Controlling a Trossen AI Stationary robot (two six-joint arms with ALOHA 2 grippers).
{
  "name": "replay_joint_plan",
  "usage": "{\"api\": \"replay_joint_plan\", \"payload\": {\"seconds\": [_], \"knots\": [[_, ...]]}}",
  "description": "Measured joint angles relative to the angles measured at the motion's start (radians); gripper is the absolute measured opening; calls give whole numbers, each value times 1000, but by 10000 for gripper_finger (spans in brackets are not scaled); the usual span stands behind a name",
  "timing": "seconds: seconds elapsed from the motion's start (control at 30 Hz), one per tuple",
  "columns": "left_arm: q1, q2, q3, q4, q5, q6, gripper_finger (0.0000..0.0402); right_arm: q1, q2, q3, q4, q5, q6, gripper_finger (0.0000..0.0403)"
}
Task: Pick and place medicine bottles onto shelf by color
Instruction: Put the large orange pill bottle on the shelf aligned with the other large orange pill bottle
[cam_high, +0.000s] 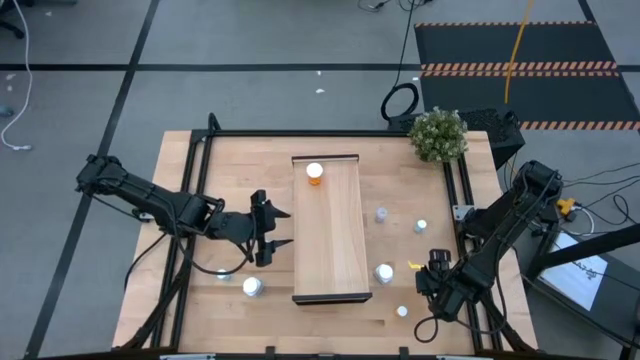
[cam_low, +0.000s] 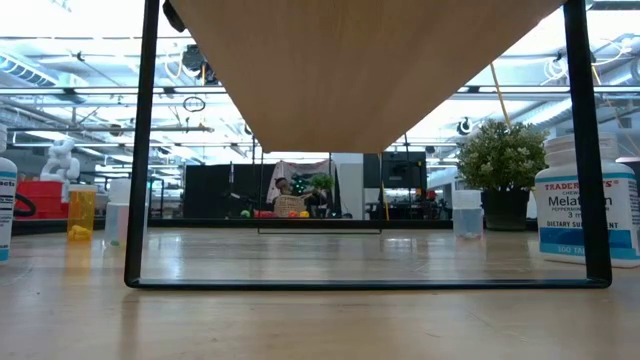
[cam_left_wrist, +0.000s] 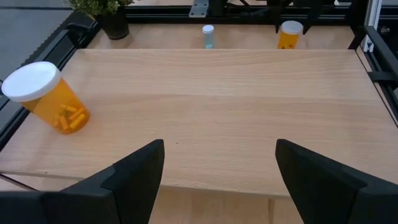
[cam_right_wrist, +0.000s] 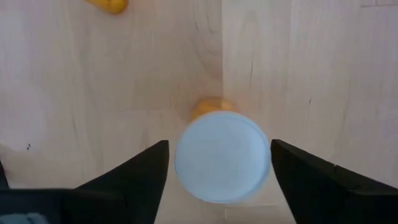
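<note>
right wrist view puts our right gripper (cam_right_wrist: 217, 165) straight over an orange bottle (cam_right_wrist: 221, 155), looking down on its white cap, one finger on each side, apart and not yet touching. to do this well we think we should stay centred on the cap, drop until the pads flank the body below it, then close evenly so the bottle doesn't tip. the bottle stands on the counter (cam_high: 420, 295) beside the shelf (cam_high: 330, 240), near its near right corner. one orange bottle (cam_high: 315, 173) already lies at the shelf's far end. our right arm reaches in from the right edge, wrist bent down. our left gripper (cam_high: 275, 228) waits beside the shelf's left edge, fingers apart and holding nothing.
</note>
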Motion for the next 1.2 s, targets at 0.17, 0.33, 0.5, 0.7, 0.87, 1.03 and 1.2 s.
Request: {"api": "replay_joint_plan", "payload": {"seconds": [0.17, 0.33, 0.5, 0.7, 0.87, 1.03, 1.2], "knots": [[0, 0, 0, 1, 0, 0, 310, 0, 0, 0, 0, 0, 2, 230], [0, 0, 0, 1, 0, -1, 310, 0, 0, 0, 11, 0, -1, 211], [0, 0, 0, 1, 0, -2, 310, 0, 0, 0, 19, -2, 2, 216], [0, 0, 0, 1, 0, -2, 310, -10, -33, 0, 24, -5, 26, 220], [0, 0, 0, 1, 0, 0, 310, -47, -118, 0, 21, -5, 85, 221], [0, 0, 0, 1, 0, 1, 310, -102, -213, 1, 14, -5, 122, 221], [0, 0, 0, 1, 0, 4, 310, -170, -295, 1, 9, -5, 110, 221]]}}
